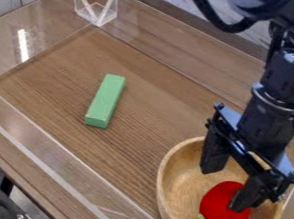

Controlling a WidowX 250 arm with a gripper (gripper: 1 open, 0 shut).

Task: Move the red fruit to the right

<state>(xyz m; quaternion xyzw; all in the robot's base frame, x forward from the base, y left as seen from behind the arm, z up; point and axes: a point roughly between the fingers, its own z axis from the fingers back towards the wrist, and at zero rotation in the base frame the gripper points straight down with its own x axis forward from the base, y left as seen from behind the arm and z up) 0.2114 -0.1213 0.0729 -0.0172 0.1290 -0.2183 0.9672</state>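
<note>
While gripper (231, 179) gapes, red fruit (225, 209) seemingly nears bowl (175, 207) rim.

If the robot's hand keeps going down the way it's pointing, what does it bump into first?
Most likely the red fruit in the wooden bowl. The open hand points down right above it, though depth is hard to judge from one view.

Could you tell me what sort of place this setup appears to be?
Probably a lab test bench: a wooden table fenced by clear plastic walls, with a robot gripper open over a wooden bowl holding a red toy fruit, and a green block nearby.
</note>
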